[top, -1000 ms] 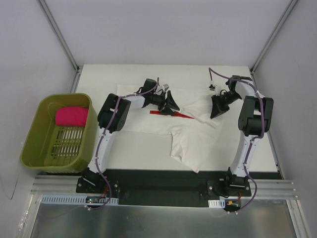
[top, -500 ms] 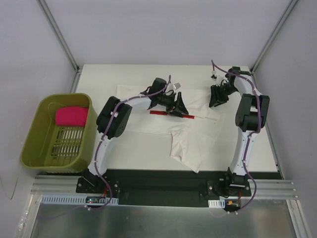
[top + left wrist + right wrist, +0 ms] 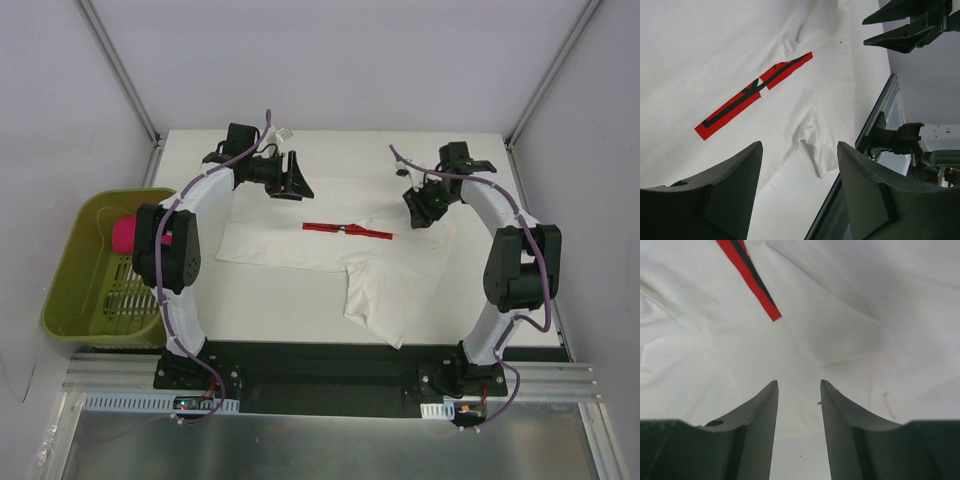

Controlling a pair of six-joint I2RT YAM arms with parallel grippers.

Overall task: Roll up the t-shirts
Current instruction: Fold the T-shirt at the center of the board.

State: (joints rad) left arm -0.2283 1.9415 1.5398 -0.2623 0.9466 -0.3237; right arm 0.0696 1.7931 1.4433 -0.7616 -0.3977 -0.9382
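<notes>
A white t-shirt [image 3: 392, 285] lies folded on the table, its red print [image 3: 347, 229] showing as a narrow strip. My left gripper [image 3: 296, 184] hovers open above the shirt's far left corner, nothing between its fingers. The left wrist view looks down past the open left gripper [image 3: 800, 146] at the shirt [image 3: 715, 45] and the red print [image 3: 755, 92]. My right gripper [image 3: 418, 208] is open just over the cloth at the shirt's far right. In the right wrist view it [image 3: 799, 382] holds nothing above the wrinkled shirt [image 3: 850, 335]. A pink rolled t-shirt [image 3: 122, 235] lies in the basket, partly behind my left arm.
An olive-green basket [image 3: 68, 295] stands at the table's left edge. Grey walls and metal frame posts [image 3: 120, 70] close in the table at the back and sides. A black rail [image 3: 330, 360] runs along the near edge.
My right gripper opened and let go of the cloth, shifting slightly left. My left arm swung from the shirt's middle to its far left corner. The shirt's far fold now lies flat.
</notes>
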